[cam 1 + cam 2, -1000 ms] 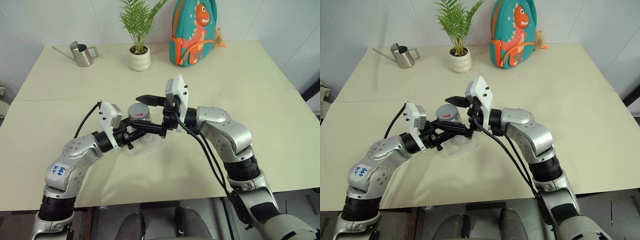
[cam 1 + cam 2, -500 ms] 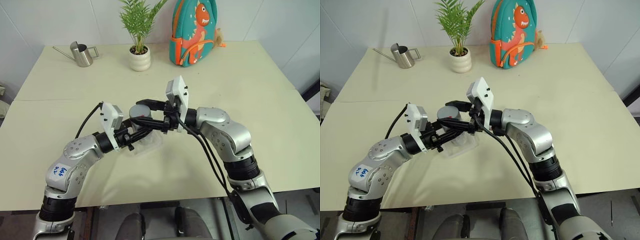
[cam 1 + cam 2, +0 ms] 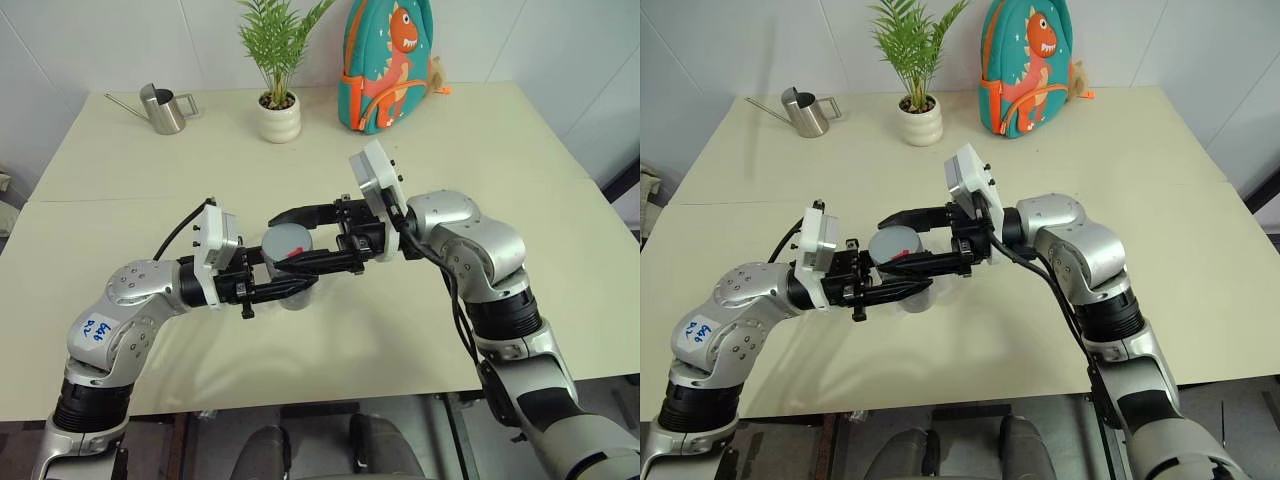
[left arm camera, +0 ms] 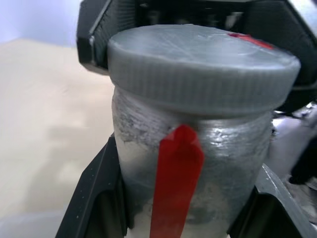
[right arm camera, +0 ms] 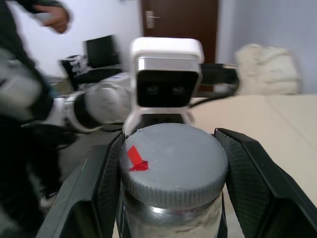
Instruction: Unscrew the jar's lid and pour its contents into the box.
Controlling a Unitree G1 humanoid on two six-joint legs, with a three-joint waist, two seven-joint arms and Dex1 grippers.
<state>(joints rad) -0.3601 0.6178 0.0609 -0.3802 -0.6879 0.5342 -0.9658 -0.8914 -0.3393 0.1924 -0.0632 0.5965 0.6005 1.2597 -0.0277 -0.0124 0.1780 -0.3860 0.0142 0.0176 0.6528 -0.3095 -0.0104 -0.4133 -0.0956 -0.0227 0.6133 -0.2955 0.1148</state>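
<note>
grey lid (image 5: 172,159) is pinched by my right pincer (image 3: 300,237); my left pincer (image 4: 184,208) is clamped on the jar (image 4: 198,188).

We see a pale cream table (image 3: 520,150) with a seam (image 3: 100,199) across its left part. On the far side, well beyond both grippers, a steel watering can (image 3: 163,108), a potted plant in a white pot (image 3: 279,116) and a teal dinosaur backpack (image 3: 388,64) stand on it.
</note>
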